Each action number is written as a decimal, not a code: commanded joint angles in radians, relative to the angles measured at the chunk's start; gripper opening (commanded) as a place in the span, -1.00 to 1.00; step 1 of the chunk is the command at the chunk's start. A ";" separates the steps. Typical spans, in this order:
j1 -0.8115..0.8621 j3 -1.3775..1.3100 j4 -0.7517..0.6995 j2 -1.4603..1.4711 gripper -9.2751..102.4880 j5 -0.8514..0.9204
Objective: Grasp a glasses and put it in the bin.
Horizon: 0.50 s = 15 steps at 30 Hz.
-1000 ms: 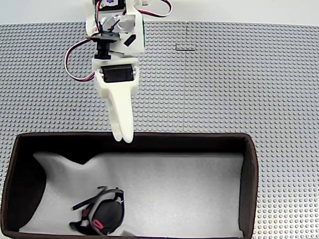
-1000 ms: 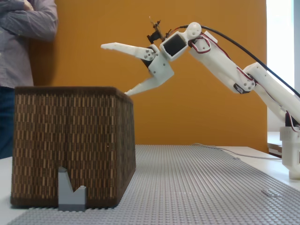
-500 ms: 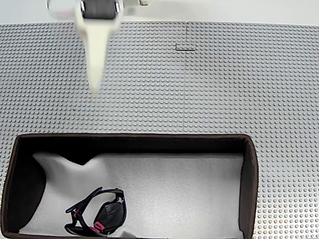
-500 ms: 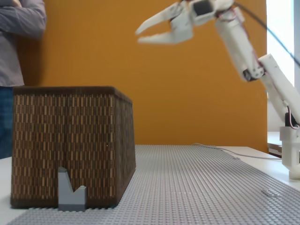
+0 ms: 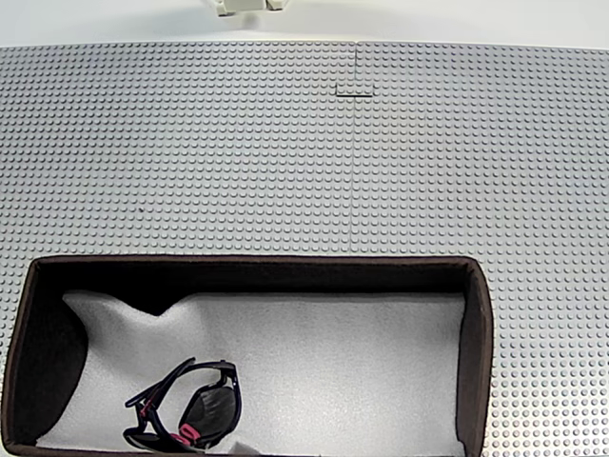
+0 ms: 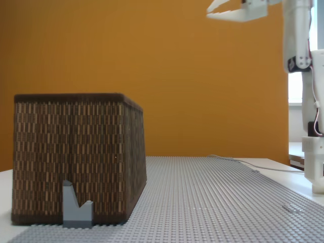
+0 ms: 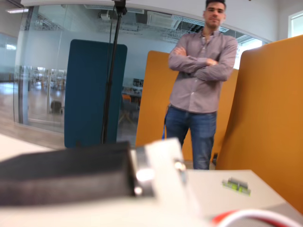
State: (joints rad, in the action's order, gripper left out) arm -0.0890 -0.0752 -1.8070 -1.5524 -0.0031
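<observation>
The task looks finished; I judge the next move is only for the arm to settle at rest. The bin [image 5: 473, 324] holds white foam padding [image 5: 333, 371] and the glasses [image 5: 186, 414], near its lower left. High above, the gripper [image 6: 215, 9] is empty, jaws a little apart.

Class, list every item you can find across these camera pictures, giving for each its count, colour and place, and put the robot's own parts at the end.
Black-framed sunglasses with pink accents: one, lying on the foam at the lower left inside the box.
Dark-brown woven fabric box: one, on the studded mat, nearest the camera in the top-down fixed view.
White foam padding: one sheet, lining the box floor.
Grey studded baseplate mat: one, covering the table.
Grey notched block: one, in front of the box.
Orange partition: behind the table.
Person with folded arms: one, standing, in the wrist view.
White gripper: one, raised high, open, empty.
</observation>
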 commanded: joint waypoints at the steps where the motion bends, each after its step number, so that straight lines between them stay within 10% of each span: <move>1: 0.015 0.051 -0.009 -0.117 -0.84 -0.035; 15: 0.055 0.531 0.106 -0.492 -0.84 -0.061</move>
State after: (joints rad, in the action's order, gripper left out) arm -0.0184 0.3421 -1.7349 -1.9896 -0.0460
